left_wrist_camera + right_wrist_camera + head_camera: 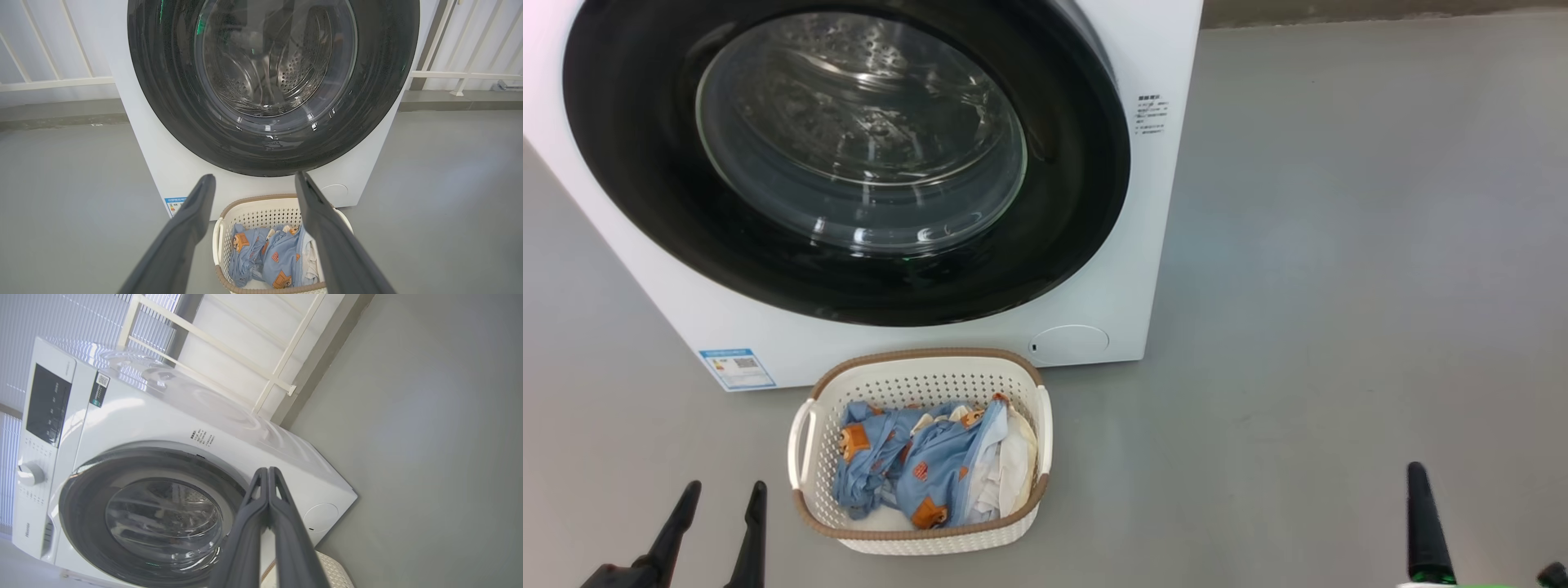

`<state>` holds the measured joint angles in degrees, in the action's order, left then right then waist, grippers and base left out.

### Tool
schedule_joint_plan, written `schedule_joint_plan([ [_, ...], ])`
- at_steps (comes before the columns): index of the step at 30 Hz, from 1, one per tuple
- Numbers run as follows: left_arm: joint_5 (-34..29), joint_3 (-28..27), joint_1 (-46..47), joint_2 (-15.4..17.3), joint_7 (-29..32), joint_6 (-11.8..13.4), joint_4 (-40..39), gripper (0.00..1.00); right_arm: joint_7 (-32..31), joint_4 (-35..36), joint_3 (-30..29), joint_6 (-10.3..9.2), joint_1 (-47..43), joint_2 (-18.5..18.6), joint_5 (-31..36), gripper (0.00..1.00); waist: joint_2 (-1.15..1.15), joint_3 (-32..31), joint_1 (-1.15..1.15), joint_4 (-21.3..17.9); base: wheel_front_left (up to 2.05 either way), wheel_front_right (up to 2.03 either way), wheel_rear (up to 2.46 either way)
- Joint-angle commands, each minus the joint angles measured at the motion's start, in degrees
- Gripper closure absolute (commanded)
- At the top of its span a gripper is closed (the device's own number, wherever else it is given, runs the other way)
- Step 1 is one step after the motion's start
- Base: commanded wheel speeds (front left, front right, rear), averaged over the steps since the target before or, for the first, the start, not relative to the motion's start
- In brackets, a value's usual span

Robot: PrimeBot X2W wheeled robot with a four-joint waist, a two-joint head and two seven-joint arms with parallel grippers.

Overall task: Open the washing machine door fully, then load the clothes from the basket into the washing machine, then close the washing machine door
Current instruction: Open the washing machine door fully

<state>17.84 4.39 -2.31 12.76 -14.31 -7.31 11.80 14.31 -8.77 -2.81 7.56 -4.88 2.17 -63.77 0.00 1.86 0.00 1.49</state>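
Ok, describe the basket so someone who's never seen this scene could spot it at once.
Start at the big white washing machine with its round, black-ringed door shut. On the grey floor right in front of it sits the basket: small, cream-white, perforated plastic. Its brown woven-look rim and the blue, orange-patched clothes inside set it apart.

Brand "Hisense" on washing machine front; blue label sticker txt too small to read.

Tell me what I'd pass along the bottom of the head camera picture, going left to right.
left gripper, open → basket holding the clothes → right gripper, shut
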Motion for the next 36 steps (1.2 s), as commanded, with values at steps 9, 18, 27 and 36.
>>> schedule_joint_plan([
  [9,1.29,-1.03,0.26,1.88,-0.69,-0.18,-1.05,0.0,-2.46,4.39,-6.21,-0.08,1.08,3.42,-26.59,1.0,0.0,0.6,0.0,2.44,0.0,0.0,0.0],
  [18,3.15,-0.55,-0.44,4.59,-0.69,-0.18,-2.87,0.0,-11.73,3.52,-18.22,-0.08,3.42,5.78,-37.0,1.0,0.0,4.01,0.0,4.49,0.0,0.0,0.0],
  [27,5.26,-1.47,-1.55,7.82,-0.69,-0.18,-5.48,0.0,-20.96,4.19,-21.87,-0.08,8.99,6.85,-38.59,1.0,0.0,8.44,0.0,4.72,0.0,0.0,0.0],
  [36,7.47,-3.43,-4.24,11.74,-0.69,-0.18,-8.58,0.0,-25.24,4.49,-17.97,-0.08,18.84,6.99,-33.71,1.0,0.0,14.84,0.0,3.13,0.0,0.0,0.0],
])
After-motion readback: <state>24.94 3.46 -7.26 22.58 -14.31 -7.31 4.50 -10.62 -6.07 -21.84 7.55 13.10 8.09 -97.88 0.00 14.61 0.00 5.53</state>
